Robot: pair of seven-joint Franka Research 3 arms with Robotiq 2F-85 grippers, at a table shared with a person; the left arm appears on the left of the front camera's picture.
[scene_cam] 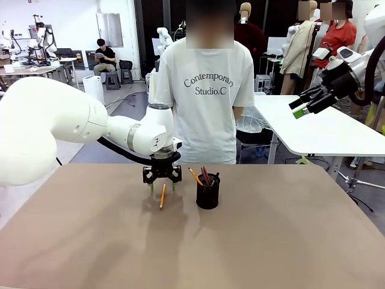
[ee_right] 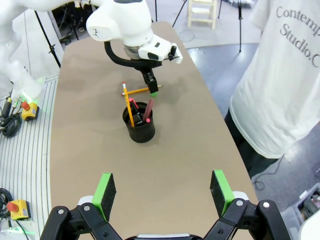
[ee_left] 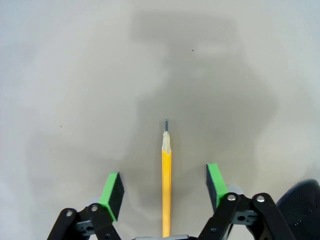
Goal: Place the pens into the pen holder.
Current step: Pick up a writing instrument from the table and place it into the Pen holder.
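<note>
Inside pen holder, perhaps four pens; yellow pencil outside

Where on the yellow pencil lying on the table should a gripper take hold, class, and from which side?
Mid-shaft of the yellow pencil, from straight above: it lies flat on the table, so only its long sides are free. The left gripper already straddles it, pads apart.

Bright workshop with white tables, grey floor, seated person behind.
</note>
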